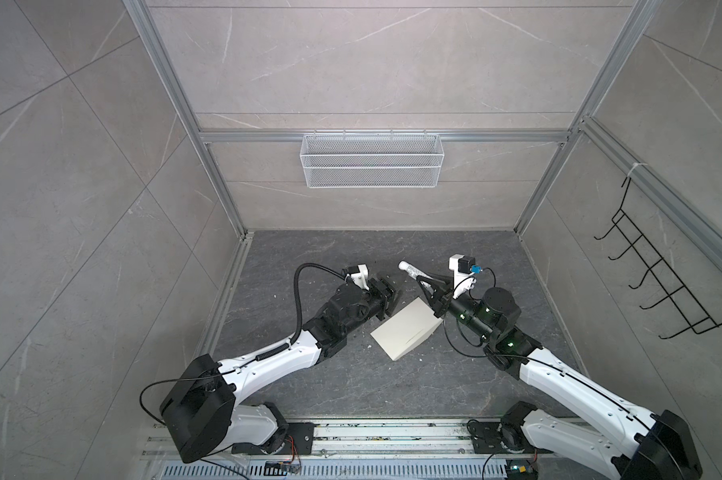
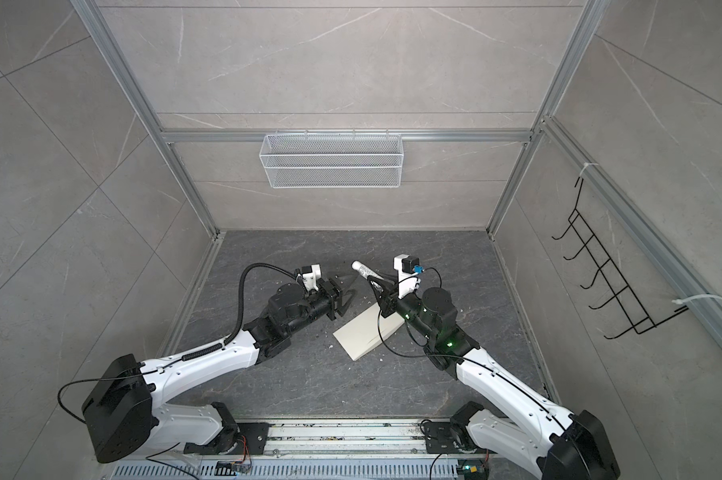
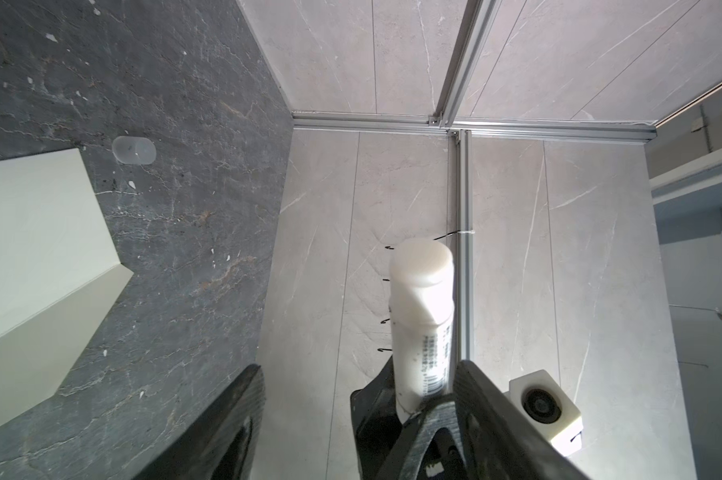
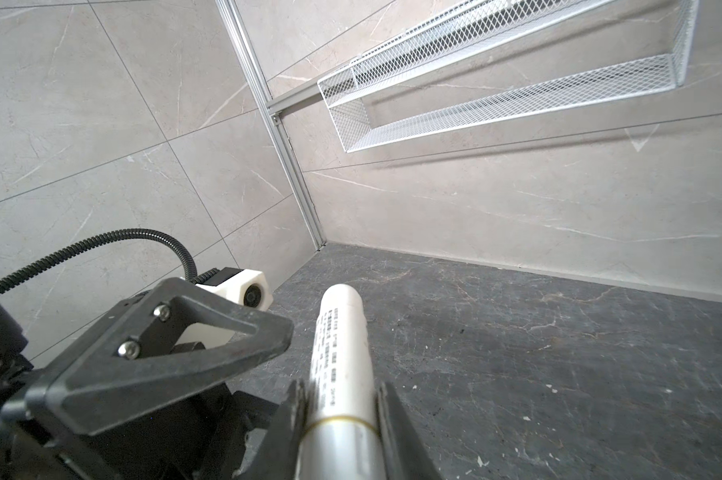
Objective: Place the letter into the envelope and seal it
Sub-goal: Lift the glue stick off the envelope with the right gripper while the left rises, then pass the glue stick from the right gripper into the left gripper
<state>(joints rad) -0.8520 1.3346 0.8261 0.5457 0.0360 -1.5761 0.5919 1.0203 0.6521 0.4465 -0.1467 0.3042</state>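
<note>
The cream-white envelope [image 1: 405, 332] [image 2: 365, 334] [image 3: 39, 232] lies flat on the dark table between the two arms. The letter is out of view. My right gripper [image 1: 423, 284] [image 2: 376, 286] [image 4: 338, 399] is shut on a white tube [image 1: 411, 271] [image 2: 363, 270] [image 4: 342, 332] with printed text, held above the table just beyond the envelope's far end. My left gripper [image 1: 386, 293] [image 2: 344, 293] [image 3: 359, 370] stands open beside the tube [image 3: 421, 316], one finger close along it. A small translucent cap [image 3: 134, 150] lies on the table near the envelope.
A white wire basket [image 1: 372, 160] hangs on the back wall. A black wire hook rack [image 1: 663, 282] hangs on the right wall. Small white flecks lie scattered on the dark table [image 1: 351, 386]. Aluminium frame rails run along the walls.
</note>
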